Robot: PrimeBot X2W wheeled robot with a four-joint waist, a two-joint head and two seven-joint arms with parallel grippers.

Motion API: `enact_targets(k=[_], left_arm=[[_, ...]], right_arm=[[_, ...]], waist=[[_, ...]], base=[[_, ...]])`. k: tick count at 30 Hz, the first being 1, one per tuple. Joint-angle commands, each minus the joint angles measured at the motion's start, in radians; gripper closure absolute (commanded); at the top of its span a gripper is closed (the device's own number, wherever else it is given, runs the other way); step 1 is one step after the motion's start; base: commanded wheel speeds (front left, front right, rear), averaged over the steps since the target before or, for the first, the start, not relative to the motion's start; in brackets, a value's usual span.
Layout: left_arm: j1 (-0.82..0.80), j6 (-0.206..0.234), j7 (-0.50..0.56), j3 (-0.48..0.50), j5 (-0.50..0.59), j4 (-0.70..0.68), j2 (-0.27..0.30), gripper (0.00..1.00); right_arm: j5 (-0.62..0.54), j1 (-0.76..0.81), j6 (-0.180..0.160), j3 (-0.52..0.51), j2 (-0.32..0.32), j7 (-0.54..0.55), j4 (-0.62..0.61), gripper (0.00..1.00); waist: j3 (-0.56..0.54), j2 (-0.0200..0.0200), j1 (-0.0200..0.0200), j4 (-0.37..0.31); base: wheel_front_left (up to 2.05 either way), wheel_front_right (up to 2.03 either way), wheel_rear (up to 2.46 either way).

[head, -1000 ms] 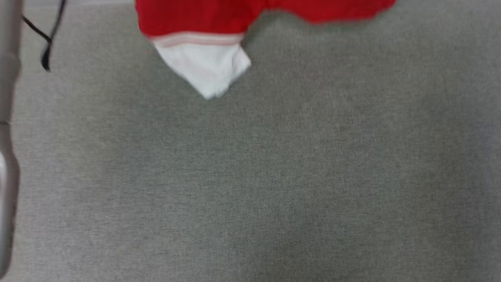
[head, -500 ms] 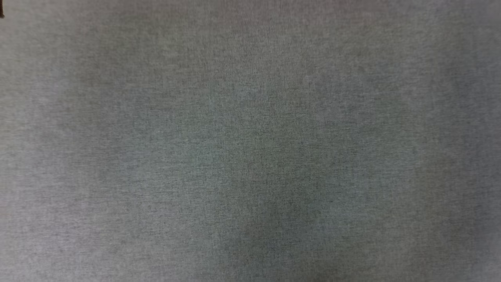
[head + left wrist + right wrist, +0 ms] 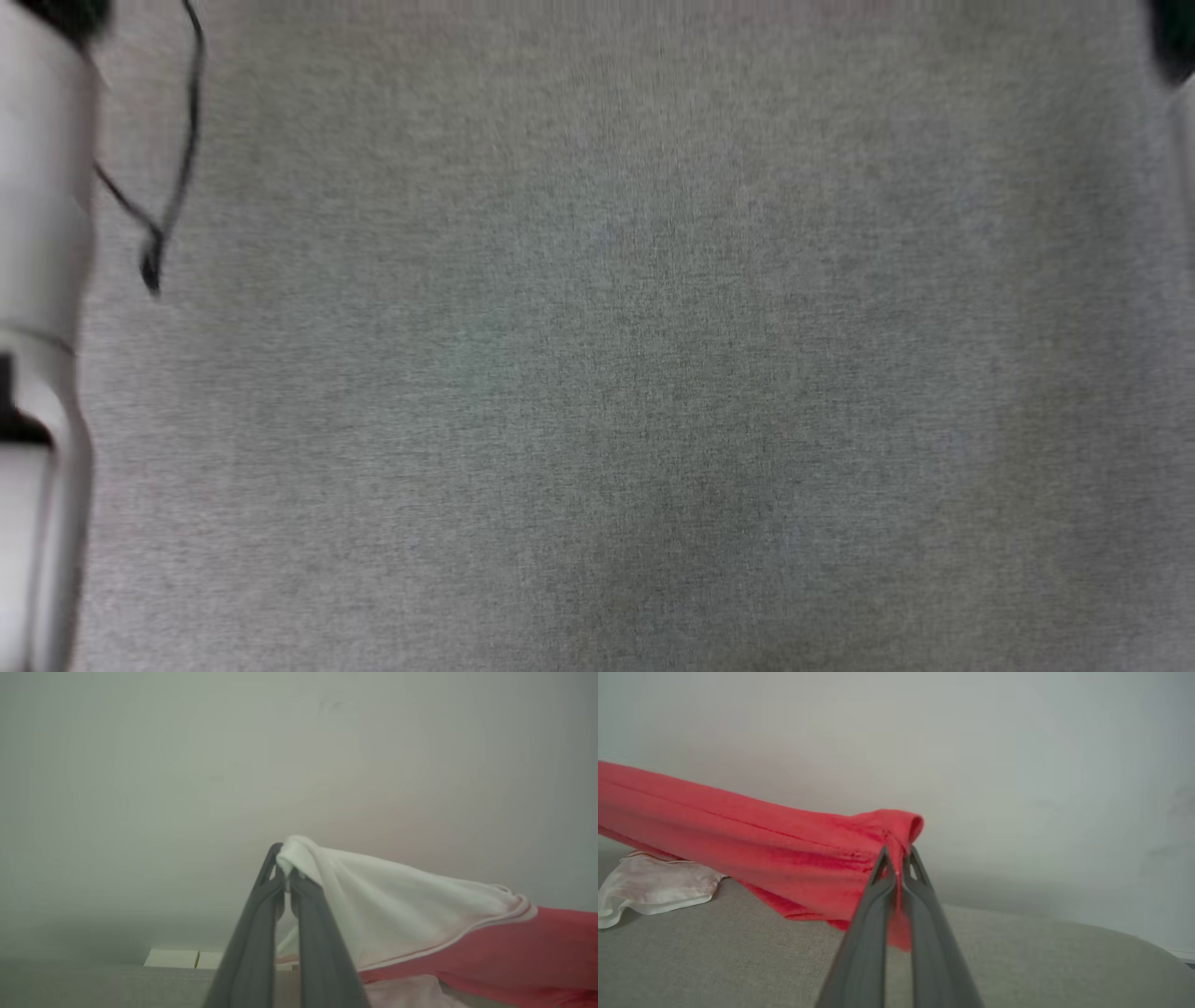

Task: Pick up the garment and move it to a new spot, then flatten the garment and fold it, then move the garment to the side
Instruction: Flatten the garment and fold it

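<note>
left gripper [image 3: 284, 877] has its two dark fingers pressed together, pinching a bunched white edge of the garment [image 3: 411, 914] right at the tips. from that pinch the white sleeve drapes over the right-hand finger and runs off to the right and downward, meeting its striped trim and then the red body low at the right of the left wrist view. over to the right gripper [image 3: 897, 858]: fingers squeezed together too, a fold of red cloth clamped between the tips, a small flap hanging down between the fingers. the red body stretches away from this grip to the left as a long, taut band held up off the grey fabric surface [image 3: 714, 952], lower edge sagging down to touch it. a white sleeve [image 3: 654, 889] lies crumpled on that surface at far left, just beneath the red band. plain pale wall [image 3: 1017, 765] behind. in the head view, a pale forearm [image 3: 42, 233] at the left edge, a thin black cable [image 3: 177, 187] looping beside it.
</note>
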Motion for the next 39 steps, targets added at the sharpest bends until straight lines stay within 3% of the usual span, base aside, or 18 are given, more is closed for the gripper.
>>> enact_targets(k=[1, 9, 20, 31, 39], left_arm=[[0.089, -0.009, -0.007, 0.009, -0.006, -0.014, 0.007, 1.00], [0.552, -0.010, -0.007, 0.093, -0.034, -0.157, 0.002, 1.00], [1.078, 0.084, 0.014, 0.121, -0.044, -0.390, 0.015, 1.00], [1.549, 0.238, 0.152, 0.159, -0.104, -0.827, 0.079, 1.00], [1.761, 0.350, 0.255, 0.181, -0.127, -1.103, 0.123, 1.00]], right_arm=[[0.027, 0.065, -0.001, 0.023, -0.005, -0.017, 0.008, 1.00], [0.149, 0.391, -0.002, 0.110, -0.043, -0.020, -0.007, 1.00], [0.263, 0.796, -0.002, 0.169, -0.108, 0.060, -0.131, 1.00], [0.254, 1.190, -0.002, 0.069, -0.158, 0.167, -0.483, 1.00], [0.204, 1.460, -0.002, -0.068, -0.102, 0.358, -0.809, 1.00]], waist=[[-0.070, 0.0000, -0.0001, 0.013], [-0.269, 0.0000, -0.0001, 0.033], [-0.510, 0.0000, -0.0001, 0.049], [-0.616, 0.0000, -0.0001, 0.051], [-0.624, 0.0000, -0.0001, 0.051]], base=[[0.00, 0.00, 0.00], [0.00, 0.00, 0.00], [0.00, 0.00, 0.00], [0.00, 0.00, 0.00], [0.00, 0.00, 0.00]])
